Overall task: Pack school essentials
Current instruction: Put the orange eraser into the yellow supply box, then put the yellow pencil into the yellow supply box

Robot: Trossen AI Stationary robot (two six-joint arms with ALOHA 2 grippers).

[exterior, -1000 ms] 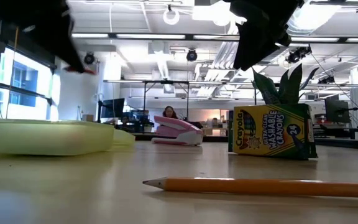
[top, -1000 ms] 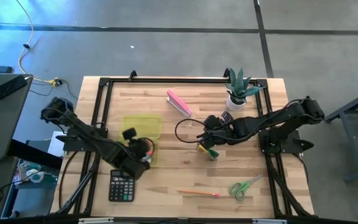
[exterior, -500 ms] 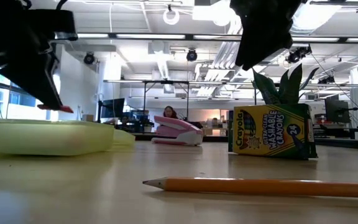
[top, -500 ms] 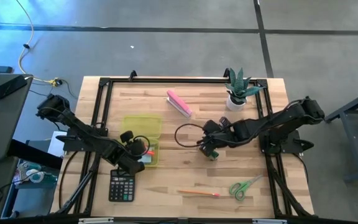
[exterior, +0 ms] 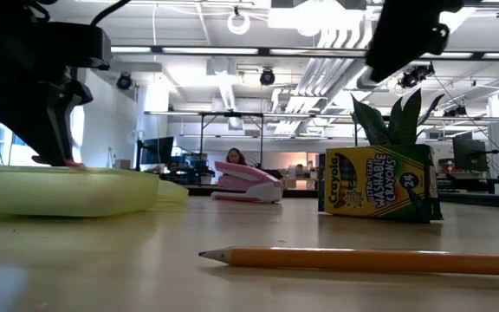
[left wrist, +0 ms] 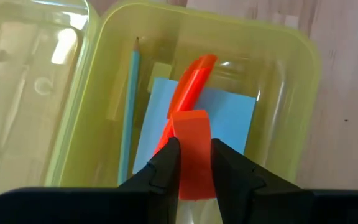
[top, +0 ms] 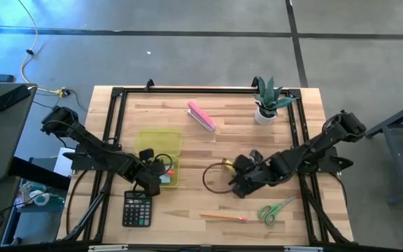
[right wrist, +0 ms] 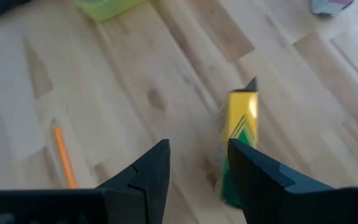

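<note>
My left gripper (top: pixel 161 173) (left wrist: pixel 194 155) reaches into the open yellow-green case (top: pixel 161 155) and is shut on the small red eraser (left wrist: pixel 191 158). In the case below it lie the red-orange marker (left wrist: pixel 191 78), the light-blue note pad (left wrist: pixel 229 118) and a light-blue pencil (left wrist: pixel 129 106). My right gripper (top: pixel 238 180) (right wrist: pixel 199 149) is open and hangs above the table, just on the near side of the crayon box (right wrist: pixel 238 140) (exterior: pixel 378 184), which stands on its long narrow side on the table. An orange pencil (top: pixel 224 217) (exterior: pixel 362 258) and the green-handled scissors (top: pixel 276 208) lie near the table's near edge. My left gripper pinches the red eraser by its two side faces (left wrist: pixel 194 180) between the two fingers, coming from above and pointing down into the case. The eraser's free end (left wrist: pixel 190 118) sticks out past the fingertips over the marker; whether it touches what lies below, I cannot tell.
The black calculator (top: pixel 137 208) lies near the case toward the near edge. The pink stapler (top: pixel 201 115) (exterior: pixel 245 184) and a potted plant (top: pixel 268 101) stand toward the far edge. A dark cable loop (top: pixel 215 176) lies beside my right gripper. The case's lid (left wrist: pixel 30 68) lies open.
My left gripper has come down into the yellow-green case, still shut on the eraser. My right gripper has drawn back from above the crayon box toward the table's near edge; the crayon box has kept standing where it was.
</note>
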